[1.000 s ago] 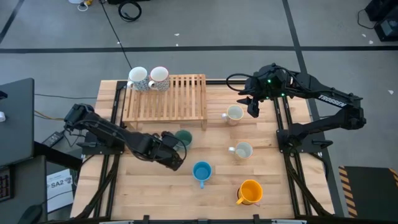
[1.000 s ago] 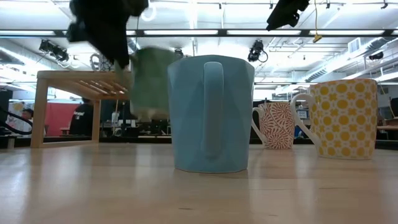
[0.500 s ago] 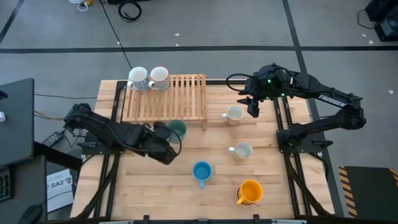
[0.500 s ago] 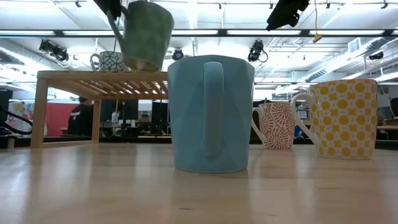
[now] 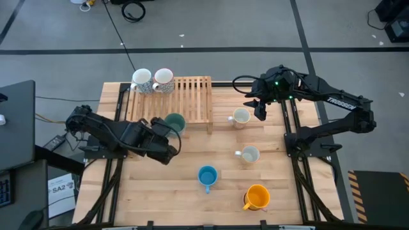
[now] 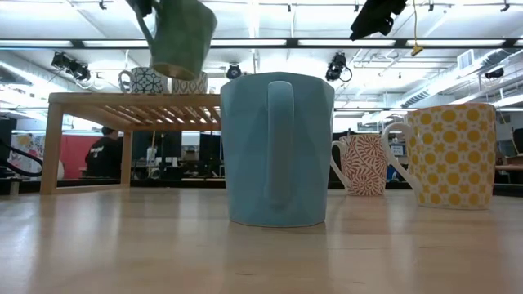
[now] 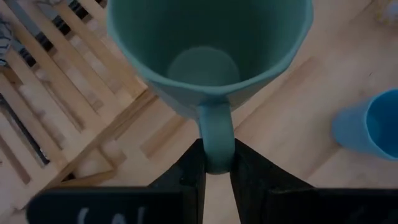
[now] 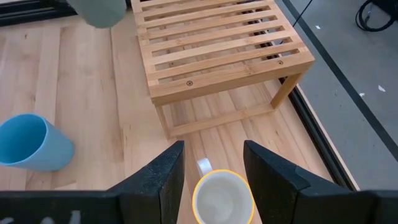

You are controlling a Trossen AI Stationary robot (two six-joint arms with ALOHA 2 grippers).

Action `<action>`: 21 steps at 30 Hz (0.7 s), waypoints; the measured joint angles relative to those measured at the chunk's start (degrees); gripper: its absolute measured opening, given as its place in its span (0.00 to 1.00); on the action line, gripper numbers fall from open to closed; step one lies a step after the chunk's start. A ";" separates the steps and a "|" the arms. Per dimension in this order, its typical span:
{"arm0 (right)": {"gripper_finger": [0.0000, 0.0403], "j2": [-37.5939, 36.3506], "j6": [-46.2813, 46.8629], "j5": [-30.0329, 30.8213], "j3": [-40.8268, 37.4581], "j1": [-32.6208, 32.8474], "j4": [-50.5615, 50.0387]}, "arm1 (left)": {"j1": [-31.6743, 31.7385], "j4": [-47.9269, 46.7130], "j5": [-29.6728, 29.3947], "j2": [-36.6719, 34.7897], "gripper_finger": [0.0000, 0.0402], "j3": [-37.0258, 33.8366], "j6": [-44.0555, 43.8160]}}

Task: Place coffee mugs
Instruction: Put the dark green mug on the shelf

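My left gripper [image 7: 216, 169] is shut on a green mug [image 5: 174, 122], carried in the air at the near edge of the slatted wooden rack [image 5: 171, 99]; the low view shows the green mug [image 6: 182, 36] tilted above rack height. Two white patterned mugs [image 5: 152, 80] stand on the rack's far left corner. A blue mug [image 5: 207, 176], an orange mug [image 5: 257, 196] and two cream mugs [image 5: 241, 117] [image 5: 250, 154] stand on the table. My right gripper [image 8: 212, 163] is open, hovering over the far cream mug [image 8: 222, 198]. My left gripper pinches the green mug's handle [image 7: 216, 134] between its two fingers, coming at it from the near left side. The mug is lifted clear of the table, mouth up and tilted, over the rack's near edge.
The rack takes the table's far left part; its right half [image 5: 195, 96] is bare slats. The blue mug [image 6: 276, 149] stands close before the low camera. Bare wood [image 5: 153, 198] lies at the table's near left.
My left gripper has risen and moved toward the table's far edge, carrying the green mug from low beside the blue mug up to above the rack's near edge. The mug stays tilted in the hold. The right arm has kept still.
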 joint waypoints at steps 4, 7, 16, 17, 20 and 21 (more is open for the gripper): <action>0.42 0.00 0.00 0.02 0.00 0.01 0.01 | 1.56 0.00 -0.38 -0.88 0.15 -0.04 1.84; 0.42 0.00 0.01 0.00 0.00 0.00 -0.01 | 2.94 -0.25 -0.96 -2.56 0.15 -0.02 2.33; 0.42 0.00 0.00 0.00 0.00 -0.01 -0.01 | 5.39 -0.16 -2.72 -9.42 0.15 -0.02 7.28; 0.42 0.00 0.00 0.00 0.00 0.01 -0.01 | 5.58 -0.10 -2.74 -10.20 0.15 -0.02 7.53; 0.42 0.00 0.00 0.00 0.00 -0.01 -0.01 | 5.96 -0.17 -3.54 -12.55 0.15 -0.04 8.01; 0.42 0.00 0.00 0.00 0.00 0.00 -0.01 | 5.96 0.00 -3.63 -13.35 0.15 -0.34 8.14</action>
